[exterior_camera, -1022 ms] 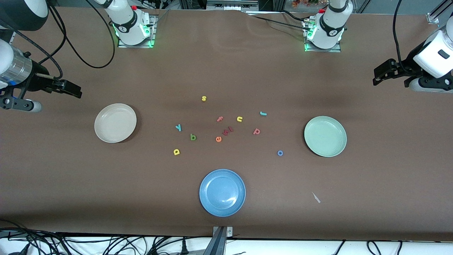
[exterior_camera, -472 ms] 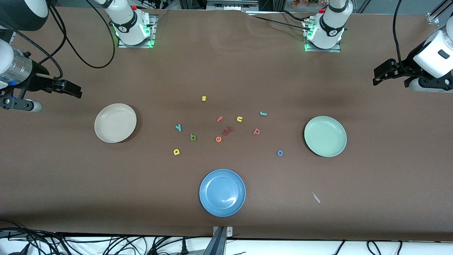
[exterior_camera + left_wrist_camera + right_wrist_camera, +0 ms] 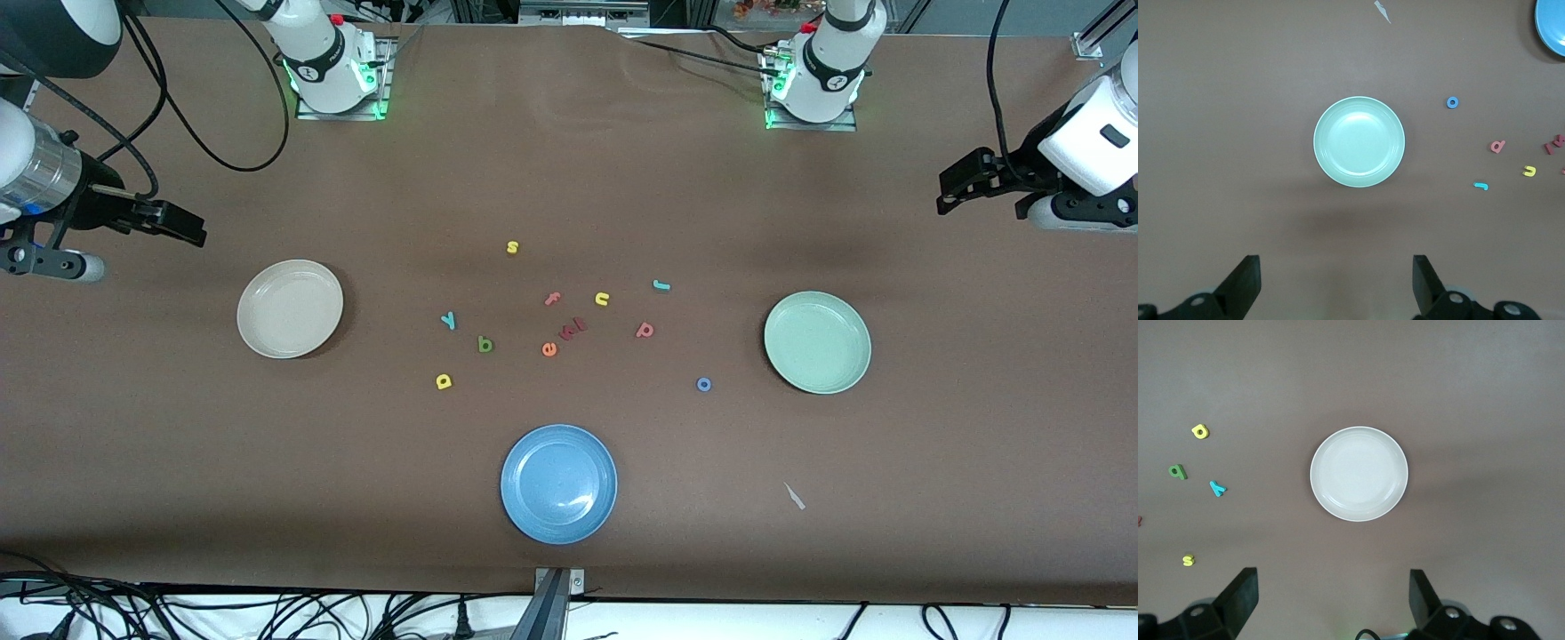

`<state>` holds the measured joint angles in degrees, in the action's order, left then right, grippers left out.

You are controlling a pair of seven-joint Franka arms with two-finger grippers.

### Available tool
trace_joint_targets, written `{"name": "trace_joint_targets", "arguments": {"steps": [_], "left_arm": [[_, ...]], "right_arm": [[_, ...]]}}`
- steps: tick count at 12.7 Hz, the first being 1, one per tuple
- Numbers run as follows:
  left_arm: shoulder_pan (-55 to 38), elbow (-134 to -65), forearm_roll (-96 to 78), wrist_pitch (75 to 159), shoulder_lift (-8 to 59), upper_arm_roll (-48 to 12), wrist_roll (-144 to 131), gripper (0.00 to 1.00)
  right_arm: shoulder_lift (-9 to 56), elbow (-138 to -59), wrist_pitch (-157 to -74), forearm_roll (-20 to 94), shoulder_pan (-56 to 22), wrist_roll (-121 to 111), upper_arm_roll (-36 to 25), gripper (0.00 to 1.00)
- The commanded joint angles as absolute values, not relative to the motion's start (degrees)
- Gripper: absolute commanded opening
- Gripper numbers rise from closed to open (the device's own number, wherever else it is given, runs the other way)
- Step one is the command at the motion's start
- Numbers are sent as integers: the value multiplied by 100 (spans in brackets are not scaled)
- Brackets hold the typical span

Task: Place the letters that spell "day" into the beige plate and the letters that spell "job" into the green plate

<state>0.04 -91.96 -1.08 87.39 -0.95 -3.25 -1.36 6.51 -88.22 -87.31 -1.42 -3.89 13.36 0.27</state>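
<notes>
nothing moved | left gripper (image 3: 949,191) wide, raised (waiting) | right gripper (image 3: 182,227) wide, raised

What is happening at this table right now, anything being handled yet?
Nothing is handled yet. The left claw hangs open over the table's left-arm end; the right claw hangs open over the other end. The beige plate and green plate hold nothing. The cyan y, green letter, yellow letter, teal j, pinkish-red letter and blue o lie between them.

White arms (image 3: 836,53) — black cables, green-lit bases, black fingers (image 3: 1245,283).
</notes>
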Motion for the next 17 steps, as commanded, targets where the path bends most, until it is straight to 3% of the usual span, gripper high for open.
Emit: {"name": "trace_joint_targets", "arguments": {"steps": [1, 11, 17], "left_arm": [[53, -9114, -167, 8631, -97, -334, -79, 100], [26, -9114, -167, 8482, -27, -343, -105, 100], [-228, -9105, -211, 8174, 544, -422, -141, 100]], "right_arm": [[747, -8701, -8684, -27, -378, 1397, 53, 100], [1089, -8675, -8736, 308, -387, 1389, 70, 100], [1686, -8675, -9166, 272, -948, 1389, 88, 100]]}}
